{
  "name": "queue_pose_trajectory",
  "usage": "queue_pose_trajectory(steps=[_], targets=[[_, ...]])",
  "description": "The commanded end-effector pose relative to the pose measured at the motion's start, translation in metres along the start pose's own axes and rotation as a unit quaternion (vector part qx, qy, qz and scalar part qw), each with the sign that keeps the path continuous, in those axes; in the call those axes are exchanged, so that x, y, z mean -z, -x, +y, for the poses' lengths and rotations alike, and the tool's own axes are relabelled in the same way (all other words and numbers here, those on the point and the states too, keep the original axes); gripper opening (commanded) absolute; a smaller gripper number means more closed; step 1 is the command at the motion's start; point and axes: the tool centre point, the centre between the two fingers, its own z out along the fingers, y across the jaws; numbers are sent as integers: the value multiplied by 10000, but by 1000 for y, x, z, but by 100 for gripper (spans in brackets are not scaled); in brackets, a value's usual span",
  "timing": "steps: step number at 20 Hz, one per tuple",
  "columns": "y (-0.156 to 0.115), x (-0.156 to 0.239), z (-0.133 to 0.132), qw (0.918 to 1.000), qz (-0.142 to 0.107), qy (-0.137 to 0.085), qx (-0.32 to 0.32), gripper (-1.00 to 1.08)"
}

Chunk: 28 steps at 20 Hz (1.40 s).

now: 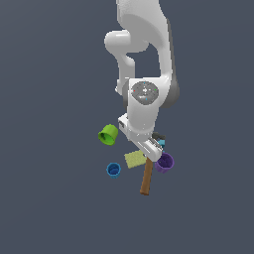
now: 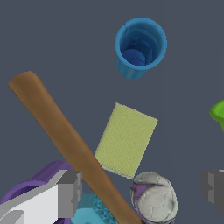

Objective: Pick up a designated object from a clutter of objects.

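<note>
While we look from the exterior view, we see the white arm [image 1: 144,74] reaching down over the clutter on the dark counter [image 1: 49,198]. Our claw [image 1: 154,149] hangs low over the group, but from this view we cannot tell how its fingers stand. The yellow-green pad [image 1: 134,159] lies flat in the middle of the clutter. From the pad, the green cup [image 1: 108,134] lies tipped on its side at about ten o'clock, the blue cup [image 1: 113,170] stands at about eight o'clock, and the purple cup [image 1: 164,162] sits at three o'clock. The hammer's wooden handle [image 1: 147,178] runs off toward five o'clock, just beside the pad. A cyan piece [image 1: 161,142] peeks out beside the claw.

Where the wrist view looks down, we see the claw's two grey fingers [image 2: 70,192] set wide apart, gripping nothing. The pad [image 2: 126,140] lies ahead of the gap between them, untouched. The brown handle [image 2: 65,135] crosses close alongside one edge of the pad. A small grey ball [image 2: 155,197] lies right at a corner of the pad. The blue cup [image 2: 141,46] stands upright, apart from the pad. The purple cup [image 2: 33,186] and the cyan piece [image 2: 94,210] are partly hidden by a finger and the handle.
</note>
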Motion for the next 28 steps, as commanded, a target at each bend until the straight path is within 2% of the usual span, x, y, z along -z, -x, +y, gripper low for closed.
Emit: queue_pose_trajectory(steps=[1, 8, 14, 20, 28], targets=[[0, -12, -1, 9994, 11, -14, -343, 100], [2, -43, -2, 9931, 41, -44, -1170, 100], [2, -59, -1, 9868, 62, -59, -1616, 100], [3, -66, -1, 9833, 72, -66, -1818, 100], [3, -75, 0, 9834, 71, -64, -1814, 100]])
